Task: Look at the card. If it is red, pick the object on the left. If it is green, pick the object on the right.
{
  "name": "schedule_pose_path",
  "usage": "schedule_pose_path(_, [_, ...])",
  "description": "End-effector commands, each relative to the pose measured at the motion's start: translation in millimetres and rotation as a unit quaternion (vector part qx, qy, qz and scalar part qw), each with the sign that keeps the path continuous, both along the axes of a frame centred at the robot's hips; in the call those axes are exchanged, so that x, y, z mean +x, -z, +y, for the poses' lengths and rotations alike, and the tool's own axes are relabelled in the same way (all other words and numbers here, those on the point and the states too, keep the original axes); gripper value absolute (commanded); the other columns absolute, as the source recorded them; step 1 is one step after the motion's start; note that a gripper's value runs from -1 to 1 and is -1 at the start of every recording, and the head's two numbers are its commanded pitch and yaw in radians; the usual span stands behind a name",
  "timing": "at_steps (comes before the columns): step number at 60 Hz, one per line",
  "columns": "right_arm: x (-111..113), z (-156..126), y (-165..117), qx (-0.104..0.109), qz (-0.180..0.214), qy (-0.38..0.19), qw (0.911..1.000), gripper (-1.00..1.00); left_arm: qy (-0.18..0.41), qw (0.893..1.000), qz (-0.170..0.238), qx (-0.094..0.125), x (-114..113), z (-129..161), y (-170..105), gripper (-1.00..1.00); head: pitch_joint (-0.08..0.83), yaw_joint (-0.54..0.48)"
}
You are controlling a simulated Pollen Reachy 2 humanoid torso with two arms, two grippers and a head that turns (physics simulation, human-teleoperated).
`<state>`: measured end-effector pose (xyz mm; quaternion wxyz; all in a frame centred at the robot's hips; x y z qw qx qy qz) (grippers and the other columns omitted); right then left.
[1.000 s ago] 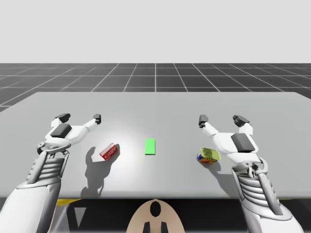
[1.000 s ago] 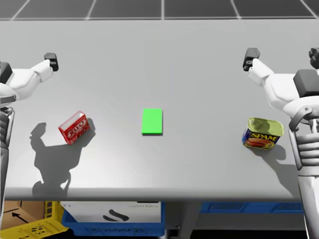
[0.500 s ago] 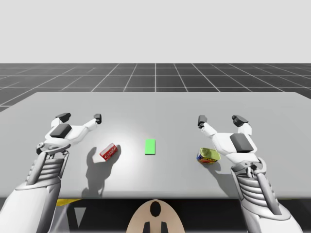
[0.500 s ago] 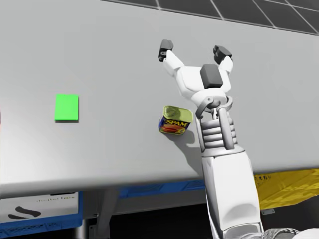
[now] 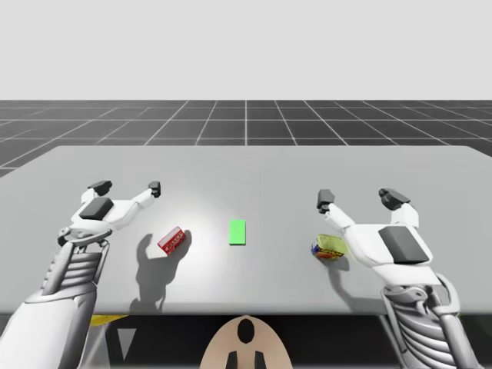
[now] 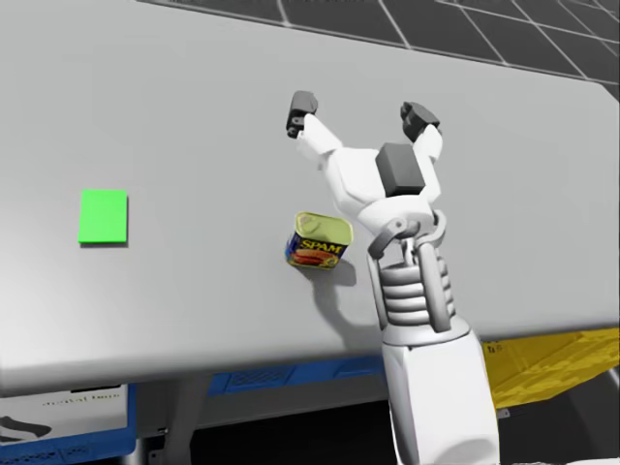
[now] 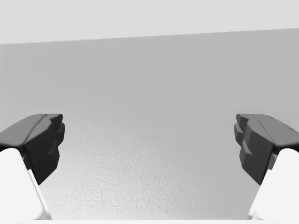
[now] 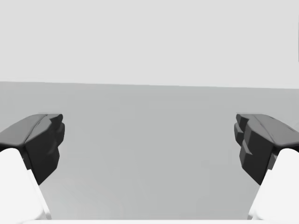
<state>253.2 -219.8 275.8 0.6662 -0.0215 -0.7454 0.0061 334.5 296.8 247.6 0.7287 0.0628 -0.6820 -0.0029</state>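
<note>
Toward the left edge of the table (image 5: 246,165), my left gripper (image 5: 127,187) hovers above the surface with its fingers spread wide and nothing between them. The left wrist view shows it (image 7: 149,144) looking over bare grey tabletop toward the far edge.

Just to its right and closer to the near edge, the small red box (image 5: 172,240) lies askew on the table, apart from the gripper.

Midway between the left and right edges, the green card (image 5: 237,231) lies flat, well apart from both the box and the can.

Further right, at about the same depth from the near edge as the box, sits the can (image 5: 330,246), yellow on top and blue on its side. It is beside my right wrist rather than between my fingers.

My right gripper (image 5: 358,199) hangs just past the can toward the far edge. Its fingers (image 6: 301,105) are spread wide and touch nothing. The right wrist view has that gripper (image 8: 149,144) facing open tabletop.
</note>
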Motion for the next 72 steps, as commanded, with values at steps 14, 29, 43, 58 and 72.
schedule_pose_path(14, [-89.0,27.3,32.5,0.056,0.009,0.031,0.9979,-1.0,-0.009,1.0,0.006,-0.002,1.5,-0.4,4.0,-1.0,0.74,-0.38])
schedule_pose_path(29, [-112.1,38.3,88.6,0.102,0.061,0.042,0.992,-1.0,-0.012,1.0,0.006,0.001,1.5,-1.2,5.1,-1.0,0.742,-0.38])
schedule_pose_path(43, [-77.4,32.1,126.0,0.1,0.094,0.049,0.9893,-1.0,-0.016,1.0,0.003,0.002,1.1,-0.9,4.4,-1.0,0.723,-0.38])
schedule_pose_path(58, [-49.3,33.5,139.1,0.075,0.117,0.061,0.9884,-1.0,-0.017,1.0,0.001,0.0,0.8,0.3,3.4,-1.0,0.726,-0.38])
schedule_pose_path(72, [-21.9,31.1,139.3,0.081,0.152,0.075,0.9822,-1.0,-0.015,1.0,0.0,-0.001,0.6,0.8,2.8,-1.0,0.722,-0.38])
